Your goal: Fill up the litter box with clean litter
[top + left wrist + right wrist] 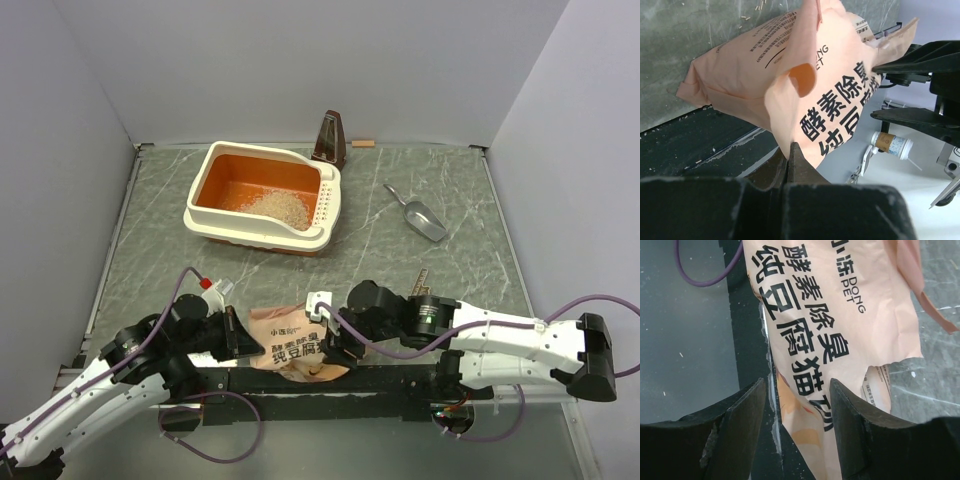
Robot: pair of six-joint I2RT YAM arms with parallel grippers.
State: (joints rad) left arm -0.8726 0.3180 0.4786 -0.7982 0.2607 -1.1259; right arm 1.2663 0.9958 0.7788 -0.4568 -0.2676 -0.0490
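The cream litter box (205, 214) with orange inside stands at the back left of the table. A heap of pale clean litter (278, 206) lies in it. The tan printed bag (292, 347) lies at the table's near edge between both arms. My left gripper (240, 338) is shut on the bag's edge (790, 135). My right gripper (328, 350) is open, its fingers (852, 415) straddling the bag's lower end (810, 365) without closing on it.
A metal scoop (424, 219) lies at the back right. A dark brown metronome (330, 138) stands behind the box. A black rail (300, 381) runs along the table's near edge. A few litter grains (754, 11) lie on the table.
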